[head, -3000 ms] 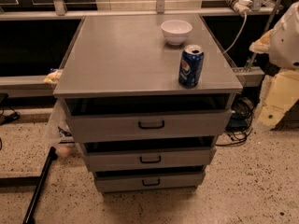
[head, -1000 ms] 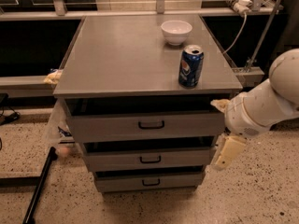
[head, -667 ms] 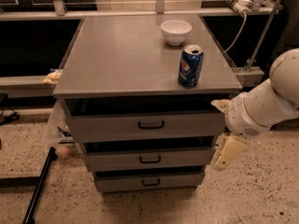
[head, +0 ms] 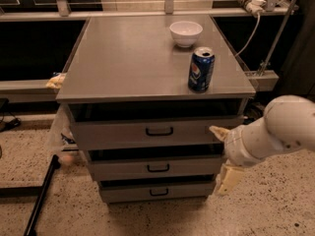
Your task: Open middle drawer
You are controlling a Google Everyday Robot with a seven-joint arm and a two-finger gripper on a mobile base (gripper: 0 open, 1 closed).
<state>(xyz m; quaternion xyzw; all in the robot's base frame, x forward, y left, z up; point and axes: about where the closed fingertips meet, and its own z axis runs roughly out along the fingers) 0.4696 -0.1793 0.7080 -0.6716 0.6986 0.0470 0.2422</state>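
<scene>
A grey metal cabinet [head: 133,58] holds three stacked drawers. The middle drawer [head: 123,169] has a flat grey front, a small black bar handle [head: 158,168] and a dark gap above it. My gripper [head: 222,156] comes in from the right on a white arm [head: 275,132] and hovers at the cabinet's right front corner, level with the middle drawer. It is to the right of the handle and apart from it. Its cream fingers [head: 227,178] are spread open and hold nothing.
A white bowl [head: 185,32] and a blue soda can [head: 201,69] stand on the cabinet top. The top drawer [head: 118,132] and bottom drawer [head: 128,193] have matching handles. A black pole [head: 42,195] leans at lower left. A plastic bag [head: 60,136] hangs beside the cabinet's left side.
The arm has swung down from the upper right to the cabinet's right front corner, then dropped slightly lower and leftward. The drawers have not moved.
</scene>
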